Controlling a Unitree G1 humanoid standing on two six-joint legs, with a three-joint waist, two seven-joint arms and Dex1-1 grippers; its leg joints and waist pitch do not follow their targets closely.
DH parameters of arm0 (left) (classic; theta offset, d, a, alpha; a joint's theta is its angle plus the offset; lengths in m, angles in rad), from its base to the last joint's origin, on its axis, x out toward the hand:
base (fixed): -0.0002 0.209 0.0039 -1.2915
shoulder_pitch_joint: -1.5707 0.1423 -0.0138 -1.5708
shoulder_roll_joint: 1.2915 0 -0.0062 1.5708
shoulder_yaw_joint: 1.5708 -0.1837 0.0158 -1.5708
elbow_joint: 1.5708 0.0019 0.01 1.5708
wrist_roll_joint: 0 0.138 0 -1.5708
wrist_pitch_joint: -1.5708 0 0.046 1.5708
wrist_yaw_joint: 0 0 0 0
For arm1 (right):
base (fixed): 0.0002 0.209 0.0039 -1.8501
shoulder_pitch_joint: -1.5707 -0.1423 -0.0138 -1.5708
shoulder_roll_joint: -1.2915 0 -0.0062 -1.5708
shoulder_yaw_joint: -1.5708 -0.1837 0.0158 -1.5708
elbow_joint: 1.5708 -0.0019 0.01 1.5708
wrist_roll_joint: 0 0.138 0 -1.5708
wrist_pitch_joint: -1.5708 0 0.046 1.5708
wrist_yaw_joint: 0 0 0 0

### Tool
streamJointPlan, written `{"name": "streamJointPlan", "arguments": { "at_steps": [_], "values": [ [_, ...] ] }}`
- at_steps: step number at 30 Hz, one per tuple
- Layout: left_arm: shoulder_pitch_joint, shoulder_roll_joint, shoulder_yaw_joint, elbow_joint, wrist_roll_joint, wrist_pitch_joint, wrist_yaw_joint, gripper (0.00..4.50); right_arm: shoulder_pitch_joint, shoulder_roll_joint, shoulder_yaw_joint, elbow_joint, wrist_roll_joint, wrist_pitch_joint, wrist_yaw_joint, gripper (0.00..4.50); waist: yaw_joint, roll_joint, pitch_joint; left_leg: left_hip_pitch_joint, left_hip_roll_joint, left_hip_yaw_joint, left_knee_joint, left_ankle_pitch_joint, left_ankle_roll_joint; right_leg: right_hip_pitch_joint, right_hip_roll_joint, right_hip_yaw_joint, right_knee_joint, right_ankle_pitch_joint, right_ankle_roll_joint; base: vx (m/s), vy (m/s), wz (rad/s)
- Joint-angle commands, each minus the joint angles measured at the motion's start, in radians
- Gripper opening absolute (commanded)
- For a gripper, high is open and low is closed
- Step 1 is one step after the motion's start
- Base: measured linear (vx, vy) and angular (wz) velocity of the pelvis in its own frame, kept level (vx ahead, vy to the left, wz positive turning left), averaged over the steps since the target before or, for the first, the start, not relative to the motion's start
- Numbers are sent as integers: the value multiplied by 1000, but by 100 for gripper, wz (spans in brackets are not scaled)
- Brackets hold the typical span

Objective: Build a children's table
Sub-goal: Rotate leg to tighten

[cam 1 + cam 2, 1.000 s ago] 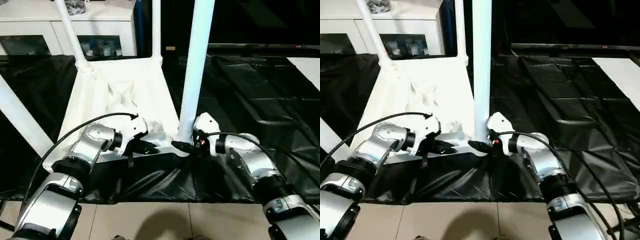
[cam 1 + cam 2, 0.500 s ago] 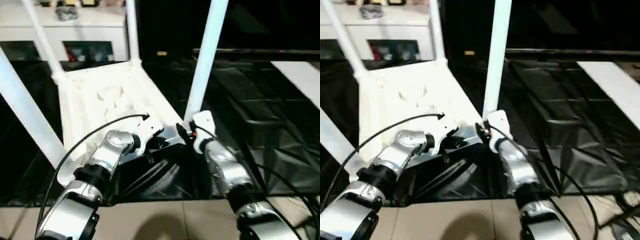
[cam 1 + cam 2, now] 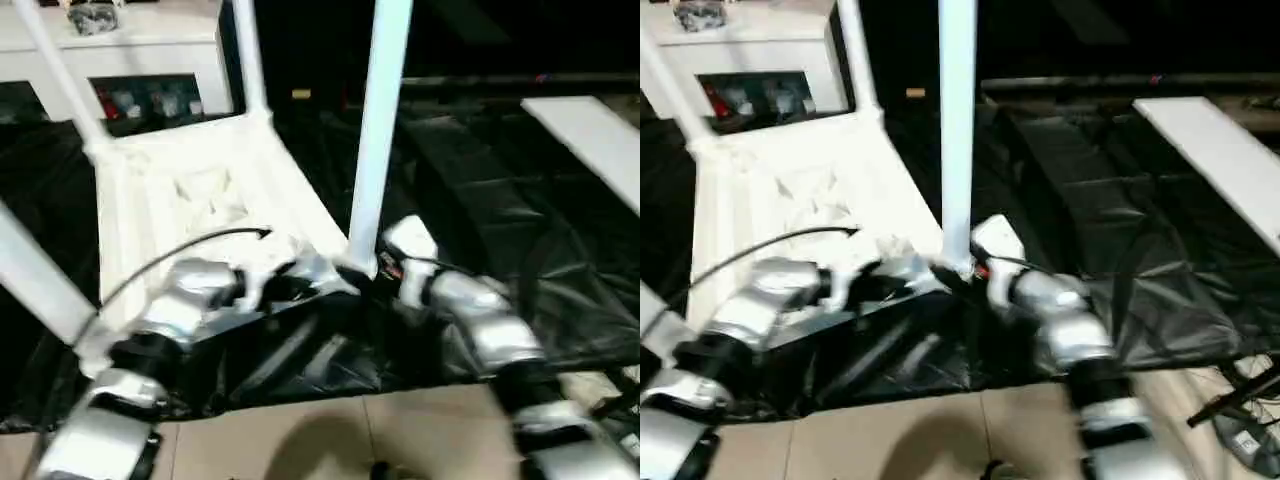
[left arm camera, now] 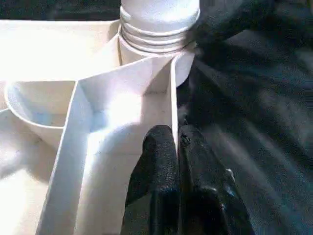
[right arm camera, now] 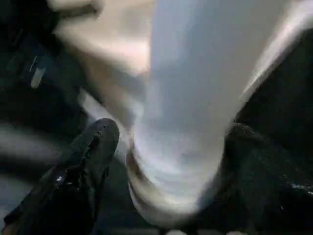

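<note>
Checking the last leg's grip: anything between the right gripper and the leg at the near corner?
Nothing visible. The right gripper straddles the base of the leg, one finger on each side, right where it enters the tabletop socket.

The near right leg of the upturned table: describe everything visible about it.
The near right leg is a long white, smooth plastic-looking tube, standing almost upright with its ribbed lower end seated in the corner socket of the white tabletop, which lies underside up on black sheeting. The right hand straddles its base, fingers on either side; the left hand pinches a tabletop rib nearby.
</note>
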Motion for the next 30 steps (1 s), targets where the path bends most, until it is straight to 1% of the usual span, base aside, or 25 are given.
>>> {"name": "streamJointPlan", "arguments": {
  "at_steps": [1,2,3,4,5,6,7,8,9,11,12,13,14,15,16,17,18,20,21,23,25,26,27,28,30],
  "values": [
    [-18,12,-14,-4,-14,-36,-70,0,-8,-8,21,-5,4,-2,87,380,12,-10,-79,5,7,16,-65,-388,80,47,-13,30,-52,-322,-223,0,0,0],
    [-20,20,-15,-2,-22,-37,-99,0,-15,-17,28,4,-4,-12,108,380,18,-10,-78,1,7,19,-62,-369,85,45,-12,32,-48,-311,-226,0,0,0],
    [-21,25,-15,0,-29,-36,-118,0,-18,-26,35,5,-5,-13,125,380,33,-16,-81,4,13,26,-58,-329,93,42,-12,36,-40,-292,-235,60,-44,5],
    [-21,26,-15,0,-30,-36,-122,0,-19,-28,36,5,-5,-13,128,380,40,-15,-83,2,12,27,-55,-303,94,45,-12,36,-33,-269,-239,60,-44,5],
    [-21,34,-20,4,-33,-44,-147,0,-24,-36,44,5,-1,-8,151,380,51,-23,-86,-1,14,27,-51,-257,103,46,-12,38,-20,-223,-249,67,-39,2],
    [-25,49,-33,11,-31,-43,-191,0,-50,-30,44,28,6,-10,166,380,54,-22,-88,-1,15,28,-51,-233,108,47,-11,38,-15,-195,-254,63,-40,-2],
    [-24,54,-36,11,-30,-42,-204,0,-57,-27,42,34,12,-11,175,380,61,-24,-94,-3,16,30,-45,-177,121,49,-10,37,-3,-122,-270,63,-40,-2],
    [-24,56,-39,12,-32,-48,-218,0,-63,-24,44,40,13,-17,182,380,65,-19,-96,-2,16,31,-42,-149,126,48,-9,38,2,-81,-279,0,0,0],
    [-25,57,-43,14,-30,-52,-229,0,-69,-21,47,46,11,-24,184,380,70,-19,-96,-3,17,33,-39,-112,138,47,-6,38,8,-16,-297,0,0,0],
    [-35,57,-51,32,-21,-70,-241,0,-82,-14,52,59,12,-32,202,380,73,-24,-96,-2,16,35,-37,-109,139,47,-4,38,8,-9,-299,0,0,0],
    [-37,56,-53,37,-19,-77,-245,0,-85,-10,55,62,12,-35,207,380,79,-26,-93,0,17,37,-38,-131,135,44,-4,38,5,-40,-295,0,0,0],
    [-37,56,-53,39,-19,-83,-249,0,-86,-8,55,62,11,-37,213,380,85,-26,-90,1,18,36,-40,-156,119,45,-6,39,2,-86,-284,0,0,0],
    [-43,51,-57,44,-16,-85,-252,0,-92,-1,57,70,7,-40,218,380,87,-25,-88,2,19,37,-41,-171,110,43,-6,40,0,-110,-278,0,0,0],
    [-47,47,-59,48,-12,-84,-253,0,-97,2,60,75,5,-42,225,352,90,-26,-86,3,20,36,-42,-198,93,41,-7,42,-3,-156,-266,0,0,0],
    [-48,47,-59,49,-11,-84,-253,0,-98,3,61,77,4,-43,227,345,91,-25,-85,3,20,36,-44,-209,84,41,-8,42,-4,-176,-261,0,0,0],
    [-52,44,-61,54,-6,-87,-253,0,-101,4,64,82,2,-48,230,345,92,-24,-83,4,22,35,-46,-233,68,38,-7,43,-8,-213,-253,0,0,0],
    [-52,46,-64,55,-7,-91,-255,0,-103,5,66,86,1,-53,233,340,95,-22,-81,9,23,35,-47,-261,52,34,-6,44,-10,-243,-244,0,0,0],
    [-53,48,-69,61,-7,-95,-258,0,-108,12,67,93,5,-56,249,311,97,-23,-79,8,22,34,-50,-295,36,33,-4,47,-13,-278,-230,0,0,0],
    [-53,48,-69,62,-7,-96,-258,0,-109,12,69,95,5,-56,251,303,97,-25,-80,8,21,33,-50,-301,32,33,-2,48,-12,-286,-224,0,0,0],
    [-53,49,-70,64,-6,-98,-260,0,-113,14,71,102,2,-59,257,302,97,-27,-80,7,19,32,-50,-300,31,33,-1,52,-11,-290,-218,0,0,0],
    [-54,53,-69,75,-3,-107,-263,0,-119,16,80,119,-9,-66,269,279,96,-29,-82,7,18,33,-48,-289,35,31,-1,54,-10,-275,-221,0,0,0],
    [-56,54,-69,81,-1,-110,-262,0,-123,17,80,129,-15,-73,270,275,95,-28,-82,6,17,34,-48,-286,38,30,0,55,-9,-268,-226,0,0,0],
    [-57,55,-67,85,-1,-112,-262,0,-127,20,80,139,-19,-77,269,272,95,-34,-82,5,18,35,-48,-282,40,31,0,56,-10,-263,-225,0,0,0],
    [-58,56,-67,87,0,-113,-262,0,-129,22,79,145,-21,-80,268,271,96,-32,-83,6,17,35,-47,-279,40,31,-1,56,-8,-261,-226,0,0,0],
    [-60,59,-66,93,3,-115,-258,0,-134,26,79,153,-23,-83,265,269,96,-35,-83,5,18,35,-47,-276,42,31,-1,56,-8,-258,-226,0,0,0]
  ]
}}
